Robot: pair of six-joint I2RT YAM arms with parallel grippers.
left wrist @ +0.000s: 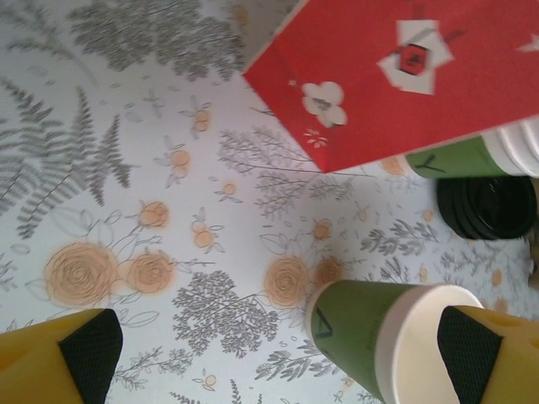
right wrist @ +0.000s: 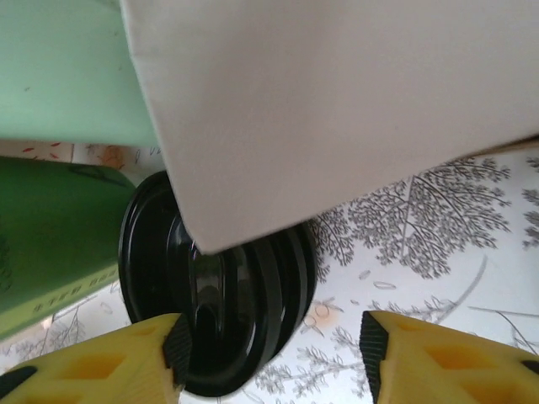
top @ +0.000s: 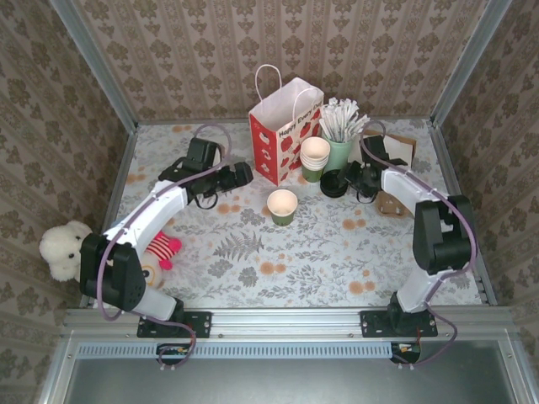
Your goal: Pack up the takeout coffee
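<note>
The takeout coffee cup (top: pixel 282 205), a small green paper cup with a cream inside, stands open-topped mid-table in front of the red and white gift bag (top: pixel 285 130). In the left wrist view the cup (left wrist: pixel 370 330) sits close to the right fingertip (left wrist: pixel 470 347). My left gripper (top: pixel 243 174) (left wrist: pixel 278 362) hangs open just left of the cup, apart from it. A stack of black lids (top: pixel 334 183) (right wrist: pixel 223 311) lies right of the bag. My right gripper (top: pixel 353 179) (right wrist: pixel 276 349) is open, its left pad (right wrist: pixel 177 343) at the stack's edge and its right pad clear.
A stack of cream cups (top: pixel 315 156) and a mint-green cup of white stirrers (top: pixel 340 143) stand behind the lids. Brown cardboard pieces (top: pixel 396 150) lie at the back right. A white plush toy (top: pixel 62 248) and a red striped one (top: pixel 165 249) sit at the left edge.
</note>
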